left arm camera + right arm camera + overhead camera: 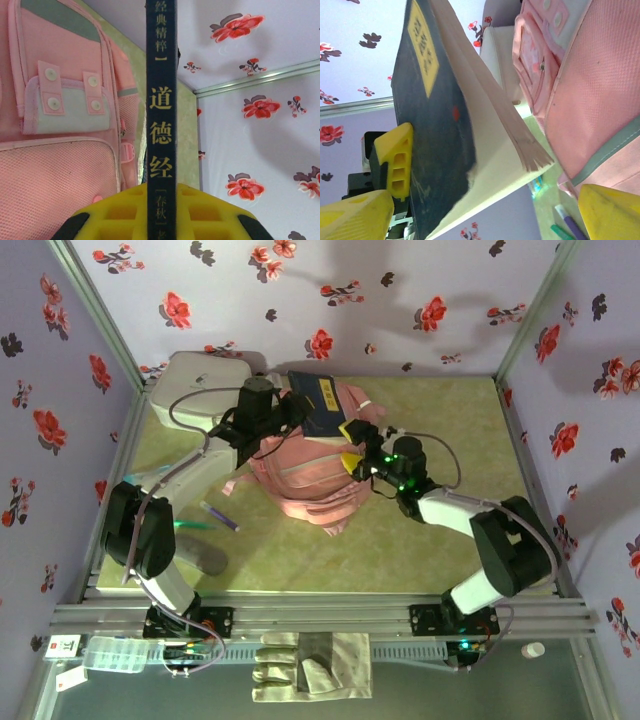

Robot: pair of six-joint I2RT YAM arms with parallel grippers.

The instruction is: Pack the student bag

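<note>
Two pens (218,516) are seen near the table (450,540) left edge. The right gripper (352,446) is held wide apart. The student bag (300,475) is laid mid-table. The left gripper (298,412) is clamped on a dark blue book (161,100) over the bag's far end. A white-grey zip case (195,388) is set in the far-left corner.

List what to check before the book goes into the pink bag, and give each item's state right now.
1. Hold: the left gripper is clamped on the book, with the spine between its yellow fingers: ok.
2. Release: the right gripper is open, jaws wide apart: ok.
3. Position: the book hangs over the far end of the student bag: ok.
4. Opening: main compartment unzipped: cannot tell.
5. Clutter: the pens lie on the table left of the bag, apart from it: ok.
</note>
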